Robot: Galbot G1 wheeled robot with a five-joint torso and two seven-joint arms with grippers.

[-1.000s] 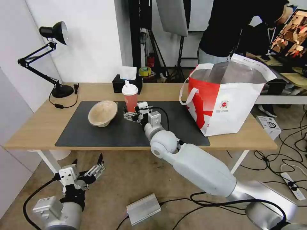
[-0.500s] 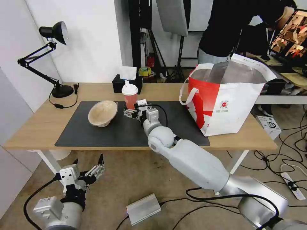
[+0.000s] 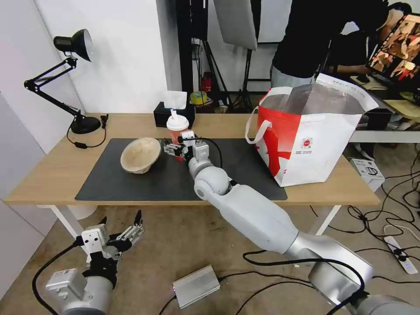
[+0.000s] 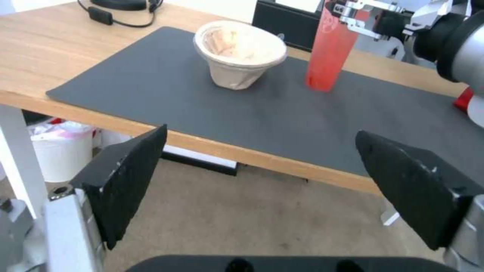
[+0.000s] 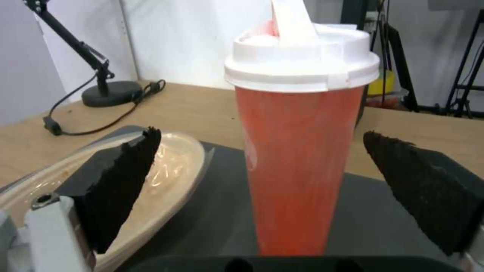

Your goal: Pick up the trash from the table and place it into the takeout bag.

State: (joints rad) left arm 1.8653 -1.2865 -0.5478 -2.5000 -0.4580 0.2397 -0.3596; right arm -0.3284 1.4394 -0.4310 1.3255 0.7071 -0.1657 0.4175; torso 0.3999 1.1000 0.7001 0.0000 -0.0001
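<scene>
A red drink cup (image 3: pixel 177 128) with a white lid stands upright on the dark grey mat (image 3: pixel 131 183) of the table (image 3: pixel 52 170). My right gripper (image 3: pixel 173 149) is open at the cup's lower part. In the right wrist view the cup (image 5: pixel 297 166) stands between the black fingers (image 5: pixel 118 181), with a gap on each side. A beige paper bowl (image 3: pixel 140 154) stands upright on the mat, left of the cup. The takeout bag (image 3: pixel 310 135) stands open at the table's right end. My left gripper (image 3: pixel 124 234) is held open in front of the table's front edge, facing the bowl (image 4: pixel 239 53).
A black tissue box (image 3: pixel 174 113) stands right behind the cup. A black desk lamp (image 3: pixel 78 87) with its cable occupies the far left corner. A person stands behind the bag. A grey metal box (image 3: pixel 196 286) and cables lie on the floor.
My right arm has reached left and farther onto the mat, bringing its open gripper up to the cup. The left arm, bowl, cup and bag have stayed put.
</scene>
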